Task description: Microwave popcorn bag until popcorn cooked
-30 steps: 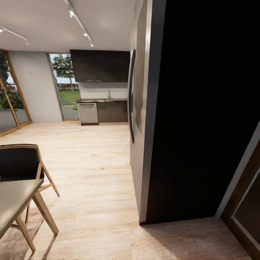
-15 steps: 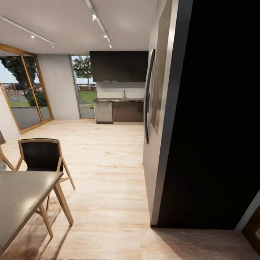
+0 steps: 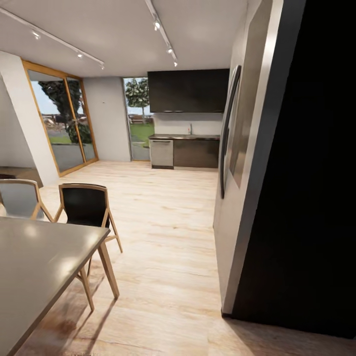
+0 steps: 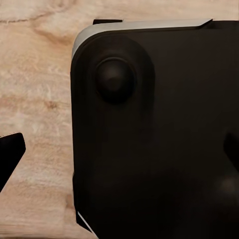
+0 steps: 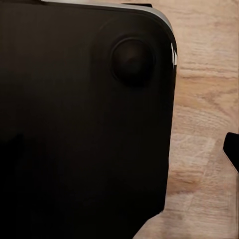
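1. Robot is in transit. Head view looks down a long room w/ light wood plank floor [image 3: 163,232]; the kitchen's dark brown base cabinets [image 3: 196,153] sit far off at 12 o'clock under a wide dark wall cabinet [image 3: 189,90].
2. Glossy grey countertop [image 3: 184,137] reads as a thin strip at that range, w/ a steel appliance front [image 3: 161,153] at its left end.
3. Popcorn bag: can't make it out anywhere; by the task it should be on that counter. Microwave likewise can't be picked out.
4. Handling, judgement only: a paper sack of kernels should be light, soft and crushable. Grip low-force across the body or at the rim, keep it upright.
5. Dark wall panel [image 3: 306,188] blocks everything from 1 to 5 o'clock; whatever lies behind is hidden.
6. Grey-topped dining table [image 3: 34,267] at 8 o'clock is cut off by the frame; black-backed wooden chair [image 3: 86,207] just beside it.
7. Grippers: both wrist views face a rounded black robot body part [image 4: 159,134] over the floor. Dark slivers at the frame edges may be finger tips; can't tell whether either gripper is apart or together. Nothing seen held.
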Robot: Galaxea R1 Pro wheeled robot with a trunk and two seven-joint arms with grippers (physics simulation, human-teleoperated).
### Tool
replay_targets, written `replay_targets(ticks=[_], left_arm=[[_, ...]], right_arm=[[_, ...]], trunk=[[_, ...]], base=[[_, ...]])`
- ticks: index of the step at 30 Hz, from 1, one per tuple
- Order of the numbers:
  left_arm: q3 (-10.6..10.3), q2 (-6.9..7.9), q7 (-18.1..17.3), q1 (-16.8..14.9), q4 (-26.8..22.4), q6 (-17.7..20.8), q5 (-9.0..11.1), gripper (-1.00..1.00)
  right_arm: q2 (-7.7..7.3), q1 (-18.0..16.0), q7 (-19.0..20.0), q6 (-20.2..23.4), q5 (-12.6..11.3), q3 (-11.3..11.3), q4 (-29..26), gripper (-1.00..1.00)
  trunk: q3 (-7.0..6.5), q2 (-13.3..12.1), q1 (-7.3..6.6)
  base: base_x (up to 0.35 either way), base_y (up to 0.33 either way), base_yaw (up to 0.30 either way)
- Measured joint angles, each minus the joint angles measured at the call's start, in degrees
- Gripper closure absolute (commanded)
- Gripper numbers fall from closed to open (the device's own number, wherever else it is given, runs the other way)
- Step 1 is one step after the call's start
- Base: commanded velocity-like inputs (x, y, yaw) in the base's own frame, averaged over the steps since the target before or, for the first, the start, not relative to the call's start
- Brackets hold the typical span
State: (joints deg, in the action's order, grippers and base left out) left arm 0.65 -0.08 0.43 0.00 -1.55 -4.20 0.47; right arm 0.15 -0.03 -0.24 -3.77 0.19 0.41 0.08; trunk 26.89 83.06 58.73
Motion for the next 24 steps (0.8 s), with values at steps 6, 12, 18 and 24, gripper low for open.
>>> replay_targets(ticks=[6, 12, 18, 24], left_arm=[[0.0, 0.0, 0.05, 0.0, -0.01, 0.02, 0.01, -1.0], [0.0, 0.0, -0.03, 0.0, -0.01, 0.02, 0.01, -1.0], [-0.06, 0.12, -0.38, 0.0, -0.02, 0.09, 0.01, -1.0], [-0.15, 0.25, -0.58, 0.0, -0.01, 0.19, 1.14, -1.0]], right_arm=[[-0.07, 0.01, 0.03, 0.01, 0.05, 0.0, 0.0, -1.0], [-0.24, -0.01, 0.12, -0.01, 0.13, 0.0, 0.0, -1.0], [-0.24, 0.01, 0.16, -0.05, 0.76, 0.39, 0.0, -1.0], [-0.15, 0.0, 0.16, -0.18, 1.25, 0.56, 0.0, -1.0]], trunk=[[0.0, 0.0, 0.0], [0.0, 0.0, 0.0], [0.0, 0.0, -0.01], [0.0, 0.0, -0.03]], base=[[0.0, 0.0, 0.167], [0.0, 0.0, 0.01], [0.023, 0.0, 0.0], [0.272, 0.054, 0.0]])
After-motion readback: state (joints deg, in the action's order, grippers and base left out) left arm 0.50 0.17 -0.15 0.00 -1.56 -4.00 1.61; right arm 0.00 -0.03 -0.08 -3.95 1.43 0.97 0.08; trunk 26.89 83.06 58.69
